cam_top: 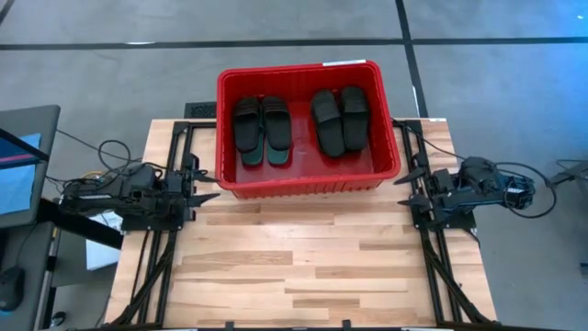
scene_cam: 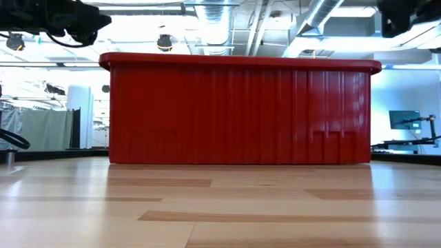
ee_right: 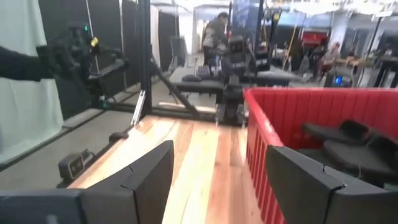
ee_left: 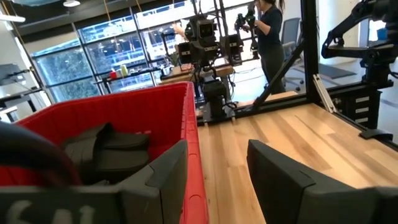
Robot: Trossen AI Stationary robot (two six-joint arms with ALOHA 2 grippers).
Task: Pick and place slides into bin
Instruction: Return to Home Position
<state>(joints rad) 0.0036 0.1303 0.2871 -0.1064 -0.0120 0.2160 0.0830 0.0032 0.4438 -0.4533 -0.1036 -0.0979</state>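
Placement is judged to be complete, or all but complete: no slide is seen on the table (cam_top: 303, 267) outside the bin (cam_top: 228, 184). The bin is set at the far middle of the table. In the high view, 4 black slides (cam_top: 340, 119) are shown lying inside it, straps up, as 2 side-by-side pairs, 1 at the left and 1 at the right. A green edge is glimpsed under the near end of the left pair, so a green slide (cam_top: 276, 161) is taken to lie beneath. How many more are covered by the top layer cannot be told, so a full count of 8 cannot be confirmed. From table height only the bin's near wall is shown and its contents are hidden. The left gripper (cam_top: 204, 184) is held just left of the bin's near-left corner, and the right gripper (cam_top: 409, 188) just right of its near-right corner. In each wrist view the fingers are seen spread apart with nothing between them, and the bin's rim lies just beside them. No further pick is called for by what is shown. Only the settling of both arms into their rest poses at the table's sides is judged to be left.
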